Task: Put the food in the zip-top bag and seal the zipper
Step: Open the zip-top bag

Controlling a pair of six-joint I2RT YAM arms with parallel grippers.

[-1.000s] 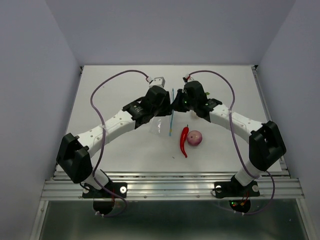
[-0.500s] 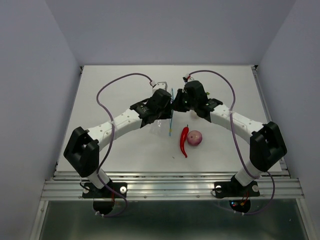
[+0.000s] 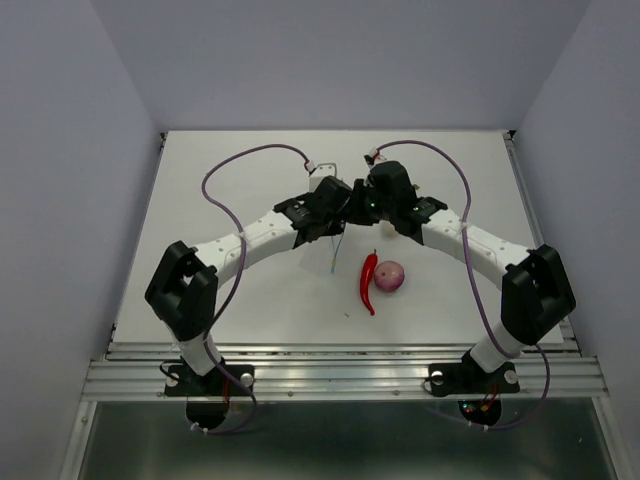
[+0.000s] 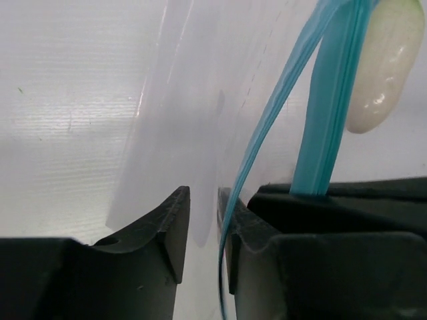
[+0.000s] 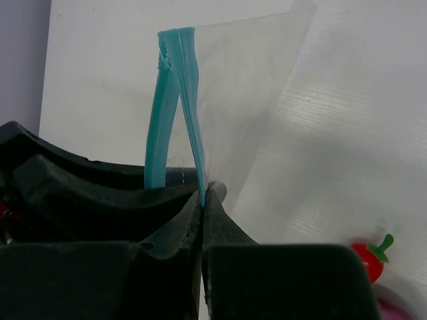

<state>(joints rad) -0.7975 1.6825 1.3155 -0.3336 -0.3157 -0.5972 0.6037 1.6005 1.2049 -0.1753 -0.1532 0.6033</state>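
Here, both arms met over the middle of the white table (image 3: 240, 180), with the clear bag (image 3: 320, 258) between them. The right gripper (image 5: 202, 193) was pressed fully together, and one lip of the blue zipper (image 5: 175, 100) ran down into the seam between its fingers, so it was clamped on that lip. The other lip bowed away to the left and passed down to the left gripper's fingers, leaving the mouth of the bag parted near the grip and closed again at its far end.

The left gripper (image 4: 202, 200) had its fingers a little apart, with a narrow gap between the tips. The clear wall of the bag hung in that gap, and a thin blue strand of the zipper ran along the inner edge of the right-hand finger. The fingers did not look pressed onto the plastic.

In the left wrist view a white, glossy radish (image 4: 383, 67) showed just past the zipper, partly covered by it. I could not tell whether it lay inside the bag.

The red chili (image 3: 368, 283) lay on the table just to the right of the bag, outside it. The purple onion (image 3: 390, 276) sat right beside the chili on its right, also outside.
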